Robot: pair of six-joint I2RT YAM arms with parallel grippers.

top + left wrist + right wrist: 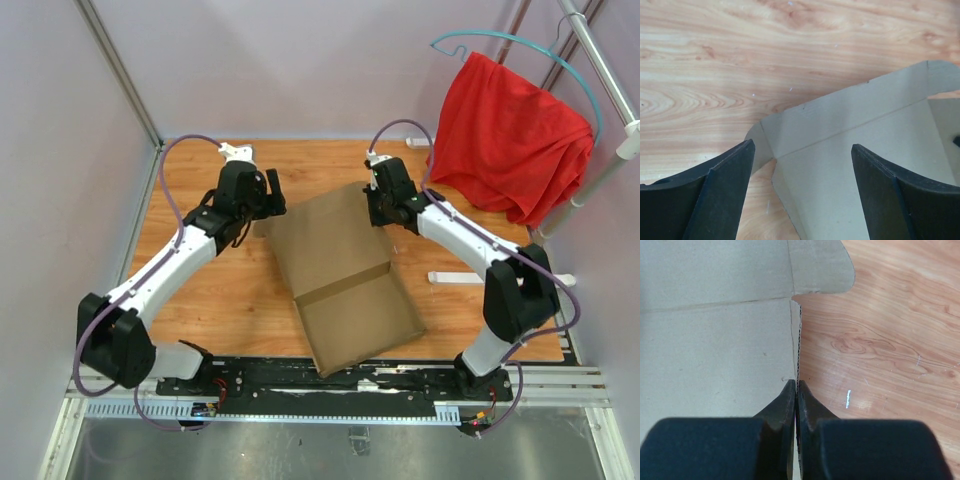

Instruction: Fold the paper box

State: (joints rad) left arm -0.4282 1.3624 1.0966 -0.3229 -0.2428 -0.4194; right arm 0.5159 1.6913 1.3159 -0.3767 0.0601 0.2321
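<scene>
We're standing up the side walls of the paper box (340, 275) in the middle of the table (200, 310): the right gripper (796, 390) is pinching its right wall (799, 345), and the left gripper (802, 147) is hovering wide apart over the left corner flap (758, 142), so we're judging it needs to close there next.

Red cloth (510, 140) hangs on teal hanger (500, 37) by wooden table (225, 300).

Plain brown cardboard paper box (345, 275), partly folded, lying askew in the middle of the wooden counter (230, 310). Far half with side walls raised and rounded corner flaps; near half a shallow tray, crease between.
</scene>
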